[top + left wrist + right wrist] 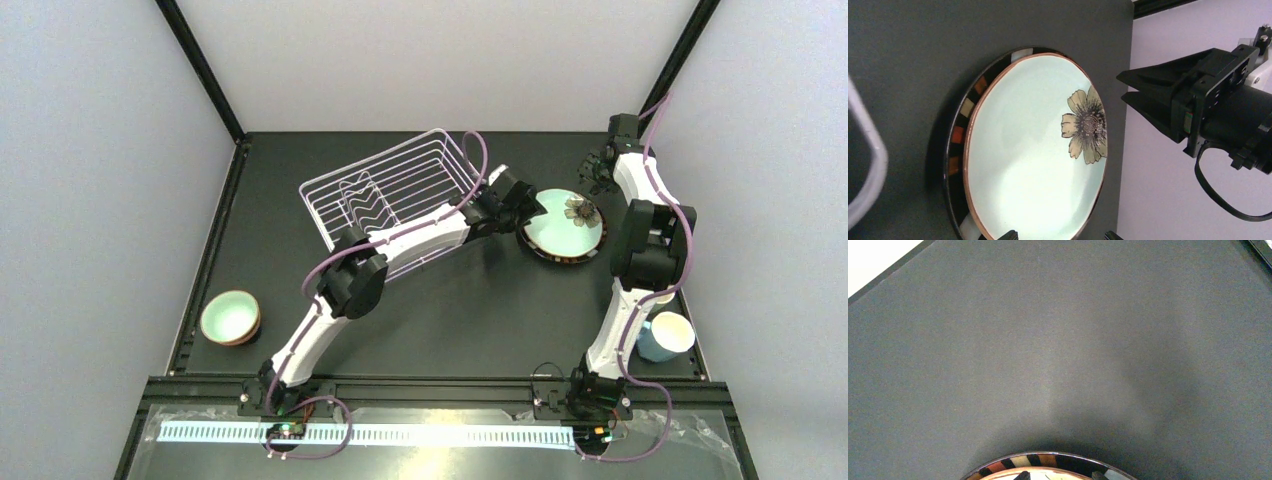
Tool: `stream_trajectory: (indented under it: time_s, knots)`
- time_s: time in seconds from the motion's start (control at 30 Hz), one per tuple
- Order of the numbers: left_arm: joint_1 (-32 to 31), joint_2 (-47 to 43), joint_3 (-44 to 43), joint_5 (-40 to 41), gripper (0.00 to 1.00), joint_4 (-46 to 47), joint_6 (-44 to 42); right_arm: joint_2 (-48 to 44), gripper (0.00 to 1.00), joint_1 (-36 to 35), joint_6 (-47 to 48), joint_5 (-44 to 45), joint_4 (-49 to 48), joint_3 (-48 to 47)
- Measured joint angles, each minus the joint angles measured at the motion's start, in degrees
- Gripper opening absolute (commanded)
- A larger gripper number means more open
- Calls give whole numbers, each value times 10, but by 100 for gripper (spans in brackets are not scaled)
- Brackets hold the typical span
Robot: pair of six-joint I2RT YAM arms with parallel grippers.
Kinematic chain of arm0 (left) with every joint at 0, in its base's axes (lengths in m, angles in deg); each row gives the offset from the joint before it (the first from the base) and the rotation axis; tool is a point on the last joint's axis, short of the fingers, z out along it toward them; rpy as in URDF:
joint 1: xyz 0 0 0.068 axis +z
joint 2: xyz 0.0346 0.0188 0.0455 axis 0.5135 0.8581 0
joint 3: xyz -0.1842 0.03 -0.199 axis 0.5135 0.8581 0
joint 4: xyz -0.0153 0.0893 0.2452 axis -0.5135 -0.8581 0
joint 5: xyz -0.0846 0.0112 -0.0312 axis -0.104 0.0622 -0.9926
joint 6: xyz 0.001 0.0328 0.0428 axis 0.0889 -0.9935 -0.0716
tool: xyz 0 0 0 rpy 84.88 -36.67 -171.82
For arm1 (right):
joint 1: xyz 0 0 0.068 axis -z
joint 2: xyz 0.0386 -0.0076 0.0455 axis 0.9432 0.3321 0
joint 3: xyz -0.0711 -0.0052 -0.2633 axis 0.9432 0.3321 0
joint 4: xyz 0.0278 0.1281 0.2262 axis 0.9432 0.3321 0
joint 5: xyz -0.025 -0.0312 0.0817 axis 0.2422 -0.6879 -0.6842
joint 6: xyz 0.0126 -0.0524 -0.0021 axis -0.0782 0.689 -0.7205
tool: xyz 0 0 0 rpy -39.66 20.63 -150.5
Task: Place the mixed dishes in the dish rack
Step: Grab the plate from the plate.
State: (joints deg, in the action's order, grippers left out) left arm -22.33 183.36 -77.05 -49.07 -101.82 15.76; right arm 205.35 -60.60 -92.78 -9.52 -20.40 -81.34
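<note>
Nearest, a mint bowl point(230, 316) sits at the table's point(450, 310) left edge and a light blue mug point(667, 336) at its right edge. Mid-table, the flowered plate point(560, 232) lies flat. Left gripper point(533, 211) at its left rim, jaws spread wide, clasping nothing. Right gripper point(1121, 86) just off the far-right rim, jaws parted, empty. Farther back, left of the plate: dish rack point(400, 185), set askew.

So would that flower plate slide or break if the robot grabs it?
Probably stiff and breakable: the flowered plate looks like glazed ceramic. Its shiny surface may be slippery. Lying flat on another, dark plate, it likely slides rather than tips when pushed.
</note>
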Motion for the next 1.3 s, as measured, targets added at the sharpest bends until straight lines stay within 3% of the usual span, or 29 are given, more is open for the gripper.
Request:
stream_trajectory:
  time_s: [0.5,1.3]
  knots:
    - [-10,32,-11,-22,99,-46,-9,0,69,0,0,0,0,0]
    - [-12,66,-41,-21,99,-45,-10,0,70,0,7,0,0,0]
